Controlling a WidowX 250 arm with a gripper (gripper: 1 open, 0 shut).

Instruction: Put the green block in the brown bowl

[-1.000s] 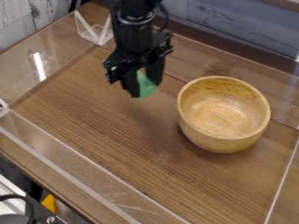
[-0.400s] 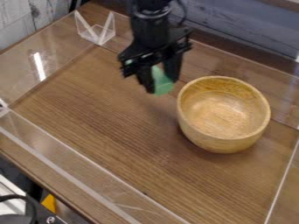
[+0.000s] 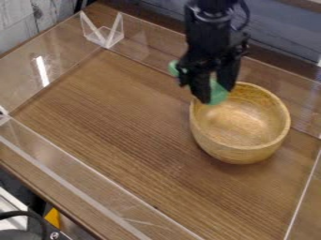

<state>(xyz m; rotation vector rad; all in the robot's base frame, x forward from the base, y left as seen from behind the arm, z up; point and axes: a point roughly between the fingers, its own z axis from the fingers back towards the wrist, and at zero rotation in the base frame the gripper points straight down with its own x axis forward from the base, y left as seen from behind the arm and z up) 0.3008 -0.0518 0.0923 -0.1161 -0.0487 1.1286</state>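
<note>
The green block (image 3: 216, 91) is held clamped between the closed fingers of the tool (image 3: 208, 90), which is pointed straight down from a black arm entering at the top of the view. Only part of the block is seen: a green edge shows to the left of the fingers and more of it at the lower right, the rest being hidden by the black fingers. The block is carried in the air, clear of the counter (image 3: 113, 122), and is seen against the upper left rim of the brown bowl (image 3: 241, 122), partly over the bowl's opening. The bowl is set upright on the wood-grain counter at the right, its light interior with visible grain left open to view. Whether the block touches the rim cannot be told from this angle. Clear plastic walls (image 3: 75, 187) are seen along the near and left edges of the counter, and a clear folded plastic piece (image 3: 100, 30) is stood at the far left corner, well apart from the bowl
</note>
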